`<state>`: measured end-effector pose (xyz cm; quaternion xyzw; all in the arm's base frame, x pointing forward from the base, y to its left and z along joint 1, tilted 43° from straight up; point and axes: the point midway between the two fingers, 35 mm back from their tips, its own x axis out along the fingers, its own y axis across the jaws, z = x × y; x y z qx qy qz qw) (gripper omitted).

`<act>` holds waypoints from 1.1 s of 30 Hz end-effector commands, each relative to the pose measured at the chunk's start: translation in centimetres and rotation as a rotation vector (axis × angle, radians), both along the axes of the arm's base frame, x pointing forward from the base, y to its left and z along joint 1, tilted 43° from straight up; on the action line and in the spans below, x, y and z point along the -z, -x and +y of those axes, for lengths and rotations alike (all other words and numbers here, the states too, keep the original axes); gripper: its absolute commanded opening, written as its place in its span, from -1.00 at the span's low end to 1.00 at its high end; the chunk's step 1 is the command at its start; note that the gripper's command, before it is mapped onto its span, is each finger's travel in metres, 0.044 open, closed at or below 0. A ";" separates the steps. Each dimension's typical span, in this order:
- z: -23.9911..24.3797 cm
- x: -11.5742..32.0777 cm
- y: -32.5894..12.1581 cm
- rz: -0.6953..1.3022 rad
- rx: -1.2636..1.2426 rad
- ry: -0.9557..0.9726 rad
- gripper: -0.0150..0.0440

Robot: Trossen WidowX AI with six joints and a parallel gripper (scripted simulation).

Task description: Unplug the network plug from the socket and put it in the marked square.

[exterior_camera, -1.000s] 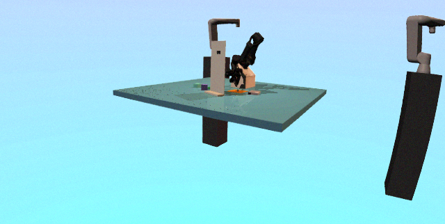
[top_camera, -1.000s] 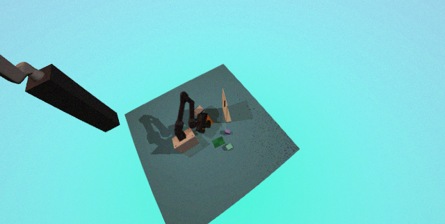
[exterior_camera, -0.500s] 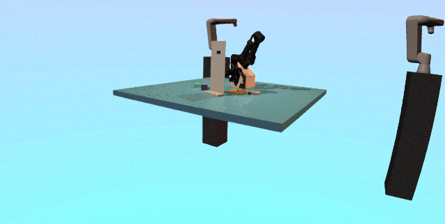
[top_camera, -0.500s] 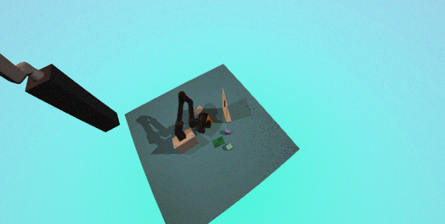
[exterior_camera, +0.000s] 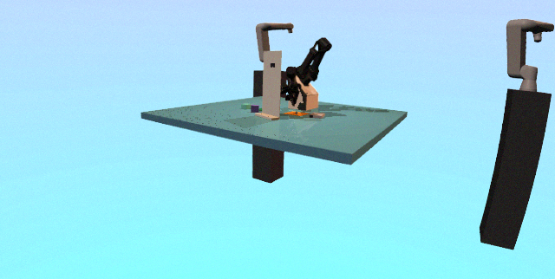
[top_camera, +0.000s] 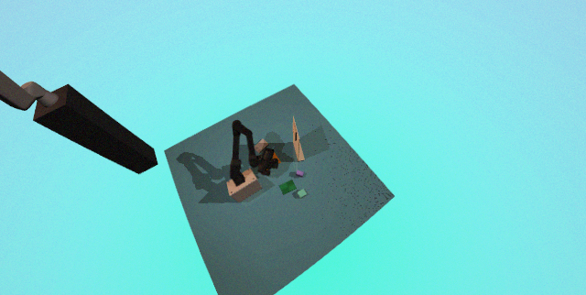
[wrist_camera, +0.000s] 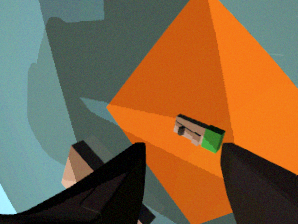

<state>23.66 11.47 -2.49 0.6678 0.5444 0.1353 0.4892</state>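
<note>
The plug (wrist_camera: pixel 196 133), pale with a green end and a dark top edge, lies on the orange marked square (top_camera: pixel 276 158) (exterior_camera: pixel 290 113) (wrist_camera: pixel 260 85) in the wrist view. My gripper (wrist_camera: pixel 182 152) is open, its two dark fingers apart with nothing held between them. The plug shows beyond the fingertips, nearer the right one. In the exterior view the gripper (exterior_camera: pixel 293 101) hangs over the square. The upright panel (top_camera: pixel 299 148) (exterior_camera: pixel 271 88) stands beside the square, and its dark socket opening (top_camera: pixel 296 136) (exterior_camera: pixel 272 65) shows no plug. The plug's tab is too small to tell.
A pale block with a dark side (top_camera: pixel 261 145) (exterior_camera: pixel 318 115) (wrist_camera: pixel 70 167) lies by the square. A purple block (top_camera: pixel 299 173) (exterior_camera: pixel 255 108), a mint block (top_camera: pixel 301 192) (exterior_camera: pixel 245 106) and a green patch (top_camera: pixel 287 187) are on the other side. Dark posts (top_camera: pixel 96 130) (exterior_camera: pixel 513 166) stand off the table.
</note>
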 end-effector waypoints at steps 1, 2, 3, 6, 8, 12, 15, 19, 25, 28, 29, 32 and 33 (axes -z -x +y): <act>-0.2 -0.3 -0.4 -0.016 -0.005 0.001 0.04; -0.2 -0.3 -0.4 -0.016 -0.005 0.001 0.04; -0.3 -0.4 -0.4 -0.016 -0.005 0.002 0.04; -0.4 -0.4 -0.4 -0.015 -0.006 0.003 0.04; -0.5 -0.5 -0.4 -0.015 -0.006 0.003 0.04; -0.7 -0.6 -0.5 -0.015 -0.007 0.004 0.04; -0.8 -0.7 -0.5 -0.014 -0.007 0.005 0.04; -1.0 -0.8 -0.5 -0.014 -0.008 0.006 0.04; -1.3 -1.1 -0.5 -0.013 -0.009 0.007 0.04; -1.4 -1.2 -0.5 -0.013 -0.009 0.007 0.04; -1.5 -1.2 -0.5 -0.013 -0.009 0.007 0.04; -1.6 -1.3 -0.5 -0.013 -0.009 0.007 0.04; -1.7 -1.4 -0.5 -0.013 -0.009 0.007 0.04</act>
